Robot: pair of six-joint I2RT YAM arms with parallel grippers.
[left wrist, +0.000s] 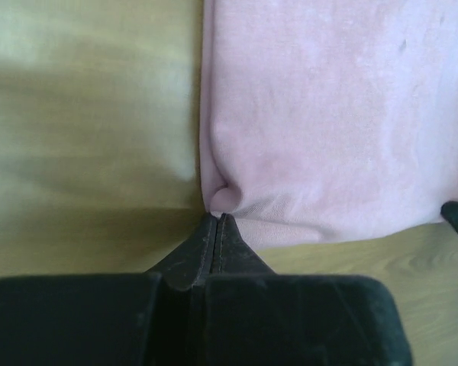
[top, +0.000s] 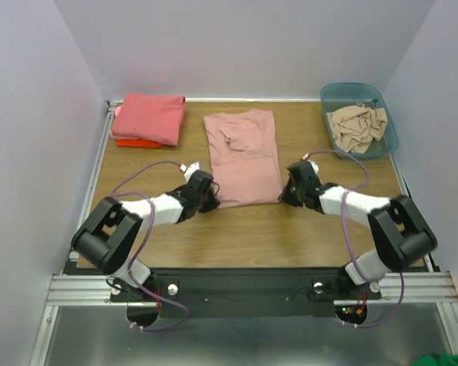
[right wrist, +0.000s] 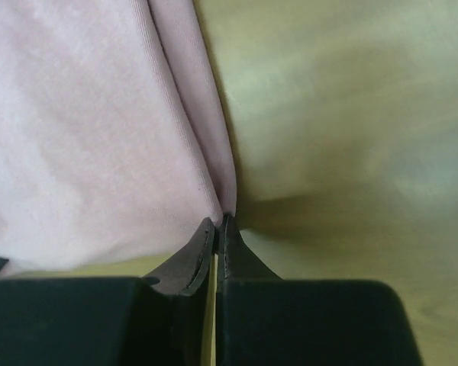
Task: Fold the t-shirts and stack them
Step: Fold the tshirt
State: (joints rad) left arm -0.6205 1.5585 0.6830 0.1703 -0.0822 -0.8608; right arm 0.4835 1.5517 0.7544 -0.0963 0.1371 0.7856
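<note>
Top external view: a wooden table [top: 259,229] with a dusty pink shirt [top: 243,156] lying flat in the middle, folded into a long strip that runs from the far side toward the arms. The left gripper [top: 211,200] sits at the strip's near left corner and the right gripper [top: 284,196] at its near right corner, both low at the table. In the far left corner of the table lies a folded coral-pink shirt [top: 149,116], resting on an orange-red shirt [top: 136,142] whose edge shows beneath its near side. At the far right stands a teal bin [top: 390,126] holding crumpled beige cloth [top: 355,126].

Left wrist view: the black fingers [left wrist: 191,255] are pressed together, pinching the pink fabric's corner, which bunches into a small bump right at the tips.

Right wrist view: the fingers [right wrist: 187,255] likewise meet on the opposite corner, where the fabric's folds gather into the tips.
</note>
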